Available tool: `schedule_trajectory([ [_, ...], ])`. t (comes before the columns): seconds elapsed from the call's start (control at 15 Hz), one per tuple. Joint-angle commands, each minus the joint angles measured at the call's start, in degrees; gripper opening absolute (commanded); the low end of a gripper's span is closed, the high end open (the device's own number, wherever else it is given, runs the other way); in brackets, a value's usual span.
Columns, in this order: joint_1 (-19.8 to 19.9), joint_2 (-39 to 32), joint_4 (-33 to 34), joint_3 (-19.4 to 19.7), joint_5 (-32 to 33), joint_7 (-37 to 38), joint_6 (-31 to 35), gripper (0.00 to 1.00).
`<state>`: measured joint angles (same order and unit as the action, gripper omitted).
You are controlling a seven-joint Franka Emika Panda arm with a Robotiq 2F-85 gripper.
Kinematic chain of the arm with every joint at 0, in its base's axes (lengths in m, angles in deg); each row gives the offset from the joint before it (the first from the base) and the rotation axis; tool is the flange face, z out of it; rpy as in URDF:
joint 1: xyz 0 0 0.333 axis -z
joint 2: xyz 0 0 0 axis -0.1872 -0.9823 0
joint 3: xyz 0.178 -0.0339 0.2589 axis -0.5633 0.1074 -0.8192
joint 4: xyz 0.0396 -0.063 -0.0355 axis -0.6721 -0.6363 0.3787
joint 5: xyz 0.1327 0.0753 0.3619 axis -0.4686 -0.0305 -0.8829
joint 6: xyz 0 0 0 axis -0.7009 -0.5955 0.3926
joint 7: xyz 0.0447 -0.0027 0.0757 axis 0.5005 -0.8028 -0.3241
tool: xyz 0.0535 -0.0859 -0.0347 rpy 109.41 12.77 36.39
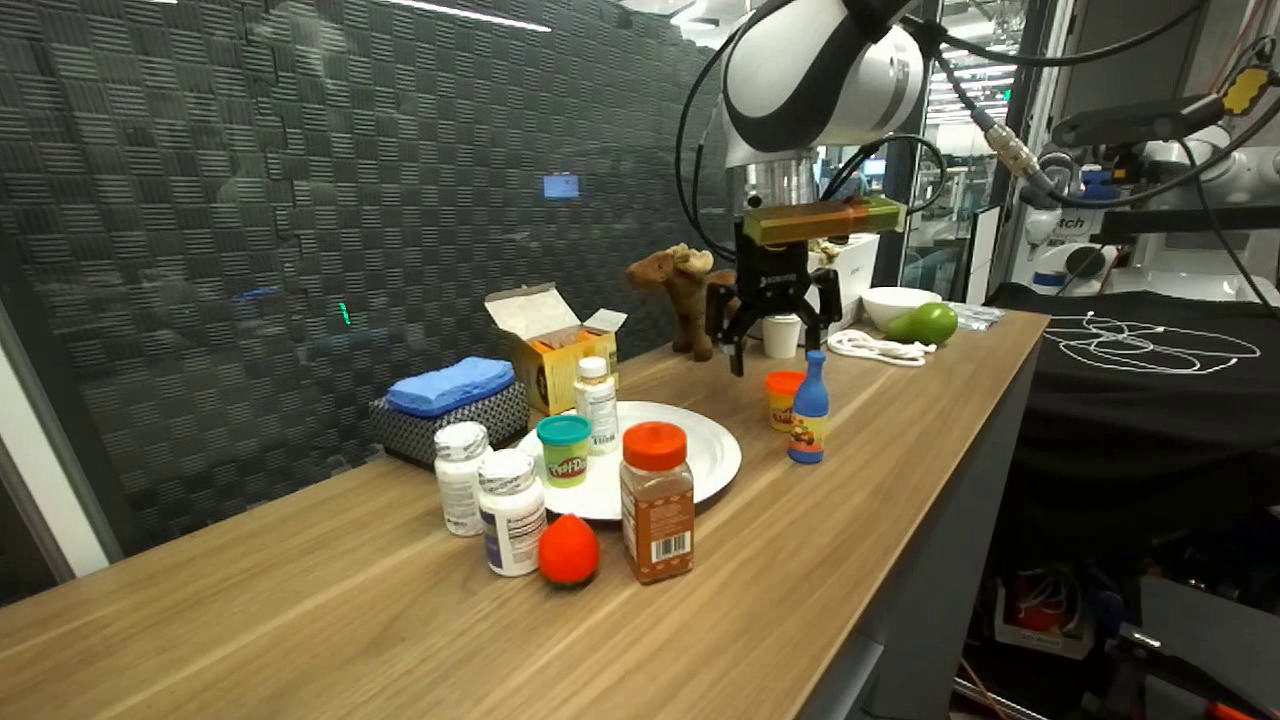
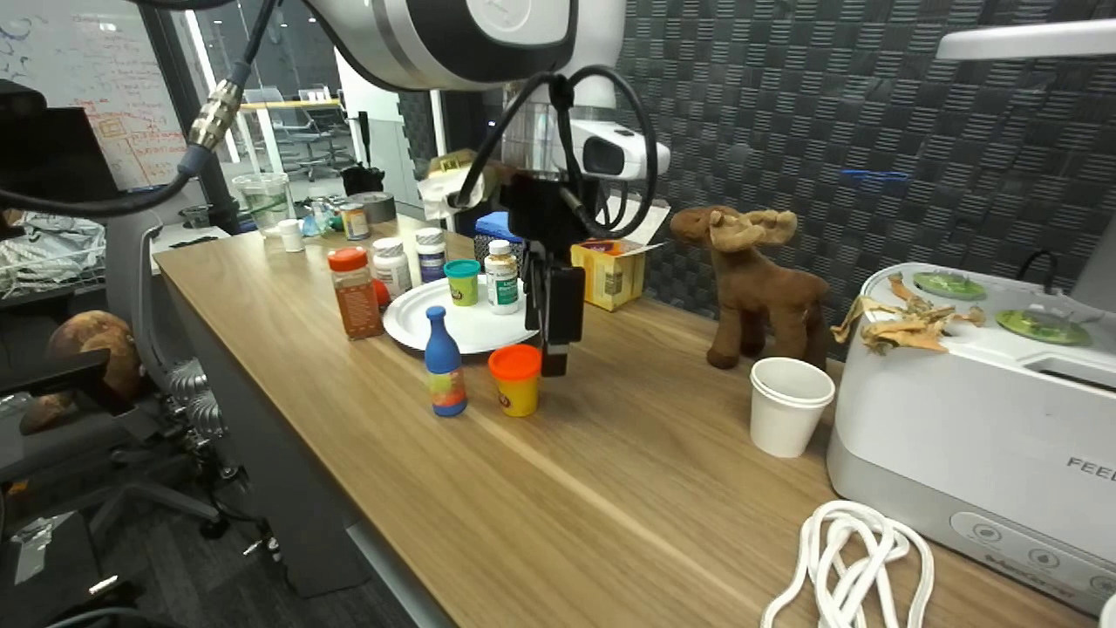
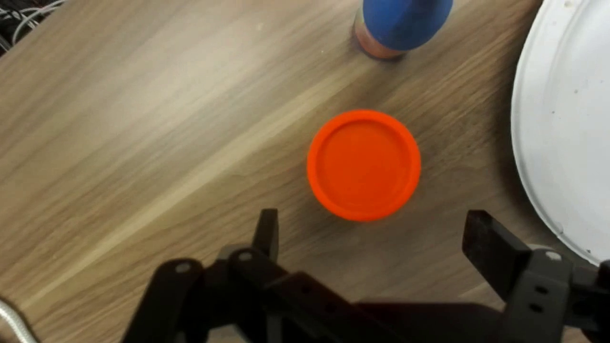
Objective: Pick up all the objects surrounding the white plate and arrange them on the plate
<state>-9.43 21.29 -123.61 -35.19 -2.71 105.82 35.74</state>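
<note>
Probably light and stiff, the orange-lidded tub [image 2: 515, 382] wanted gripping around its sides, we judged. Our hand [image 3: 373, 231] hung spread nearby.

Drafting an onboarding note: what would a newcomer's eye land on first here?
Probably the open black gripper, hanging above the table near an orange-lidded tub. Next, likely the white plate, carrying a teal-lidded tub and a white bottle, with a red ball beside a red-capped jar on the table next to it. Then the brown toy moose, standing near the dark textured wall.
</note>
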Motion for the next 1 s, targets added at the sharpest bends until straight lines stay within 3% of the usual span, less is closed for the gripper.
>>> schedule_trajectory([
  [0.0,-0.2,2.3,-3.1,-0.2,-1.5,2.0,0.4,1.0],
  [0.53,-0.6,3.5,-5.1,-0.7,-2.0,3.0,0.1,1.0],
  [0.6,-0.6,3.6,-5.2,-0.8,-2.0,3.2,0.2,0.75],
  [0.73,-0.7,4.0,-5.5,-0.8,-2.0,3.5,0.1,0.68],
  [0.93,-0.7,4.5,-5.8,-0.9,-2.1,3.8,0.0,0.42],
])
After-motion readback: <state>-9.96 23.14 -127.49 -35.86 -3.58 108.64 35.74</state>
